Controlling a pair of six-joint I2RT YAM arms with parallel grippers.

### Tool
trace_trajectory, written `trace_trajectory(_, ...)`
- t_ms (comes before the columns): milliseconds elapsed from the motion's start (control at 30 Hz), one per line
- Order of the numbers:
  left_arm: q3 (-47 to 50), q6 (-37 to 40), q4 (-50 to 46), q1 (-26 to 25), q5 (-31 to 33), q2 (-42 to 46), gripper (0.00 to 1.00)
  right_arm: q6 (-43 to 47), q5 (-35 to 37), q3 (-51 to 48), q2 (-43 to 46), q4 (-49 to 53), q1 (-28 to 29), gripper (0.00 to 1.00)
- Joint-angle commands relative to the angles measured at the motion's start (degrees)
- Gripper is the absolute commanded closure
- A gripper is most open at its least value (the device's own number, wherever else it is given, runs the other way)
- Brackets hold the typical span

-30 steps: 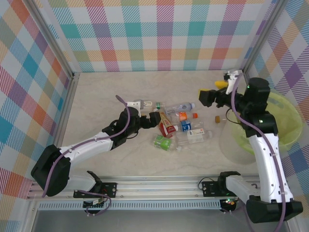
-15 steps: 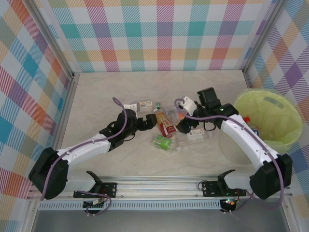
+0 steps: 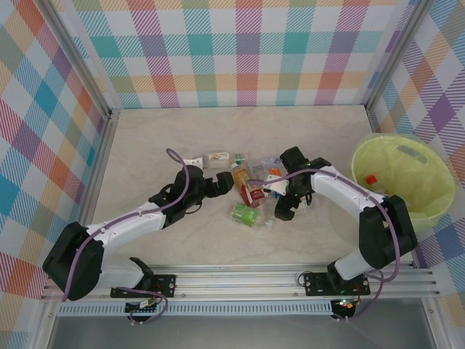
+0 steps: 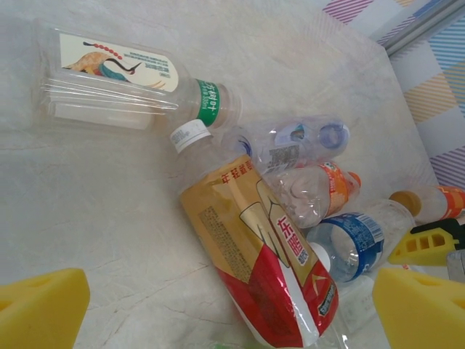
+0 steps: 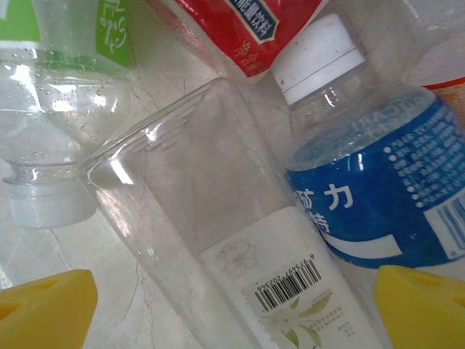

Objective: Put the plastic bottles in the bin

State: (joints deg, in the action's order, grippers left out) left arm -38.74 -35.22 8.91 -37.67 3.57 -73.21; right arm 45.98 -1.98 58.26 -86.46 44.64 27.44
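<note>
A: Where are the bottles [image 3: 251, 190] lying?
B: Mid-frame on the marbled bench [image 3: 145, 138], plaid walls [image 3: 247, 51] around; bin [image 3: 425, 207] sitting at right.
A: Hands?
B: Left hand [image 3: 228, 182] and right hand [image 3: 284, 209] are both hanging open at the pile's edges.

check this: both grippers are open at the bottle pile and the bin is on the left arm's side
No: the top external view shows the bin on the right arm's side. The left gripper and right gripper are open at the bottle pile.
</note>
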Motion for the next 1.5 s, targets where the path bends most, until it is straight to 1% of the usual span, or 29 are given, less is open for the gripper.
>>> trace_trajectory(0, 1.24, -0.85, -0.21, 0.76, 0.65, 1.5, 0.0, 4.31, -1.29, -1.89, -1.18, -3.72, 0.63, 0.04)
trace_trajectory(167, 1.72, -1.64, -0.03, 1.1, 0.99, 1.83, 0.0, 8.07, 0.45, -4.12, -2.05, -6.48, 1.78, 0.04)
trace_trajectory(300, 2.17, -2.22, 0.32, 1.2, 0.92, 1.73, 0.0, 9.39, 1.93, -6.65, -2.75, -8.23, 2.76, 0.05)
trace_trajectory(433, 1.93, -2.26, 0.15, 1.37, 0.25, 1.45, 0.0, 8.14, 1.53, -6.91, -2.34, -7.83, 4.45, 0.07)
trace_trajectory(633, 1.69, -2.23, 0.32, 1.55, -0.27, 0.61, 0.0, 8.48, 4.12, -9.06, -3.85, -10.68, 5.33, 0.1)
trace_trajectory(667, 1.56, -2.18, 0.25, 1.55, -0.47, 0.44, 0.0, 8.43, 4.56, -9.44, -4.1, -11.39, 5.34, 0.12)
trace_trajectory(733, 1.4, -2.22, 0.02, 1.63, -0.67, 0.26, 0.0, 8.81, 5.23, -10.15, -4.09, -12.85, 5.51, 0.21)
trace_trajectory(767, 1.39, -2.22, -0.1, 1.64, -0.66, 0.33, 0.0, 8.96, 5.55, -10.49, -4.08, -13.6, 5.6, 0.23)
trace_trajectory(900, 1.54, -2.24, -0.21, 1.72, -0.38, 0.3, 0.0, 9.81, 6.97, -11.24, -3.1, -15.06, 6.11, 0.26)
trace_trajectory(1000, 1.56, -2.29, -0.29, 1.8, -0.1, 0.26, 0.0, 10.16, 5.57, -11.11, 0.06, -13.98, 6.57, 0.3)
trace_trajectory(1200, 1.41, -2.52, 0.28, 1.86, 0.33, -0.34, 0.0, 7.91, 3.09, -9.71, 8.88, -10.89, 7.01, 0.47)
trace_trajectory(1333, 0.54, -1.72, -0.22, 1.99, 0.27, -1.11, 0.0, 2.59, -0.95, -6.87, 16.94, -11.0, 7.1, 0.48)
trace_trajectory(1400, -1.2, -0.02, -3.1, 2.23, 1.86, -1.42, 0.0, -1.44, -4.48, -3.98, 22.04, -11.91, 6.9, 0.48)
trace_trajectory(1467, -2.87, 1.55, -5.85, 2.58, 3.45, -1.83, 0.0, -6.55, -6.42, -0.62, 25.78, -12.88, 6.32, 0.5)
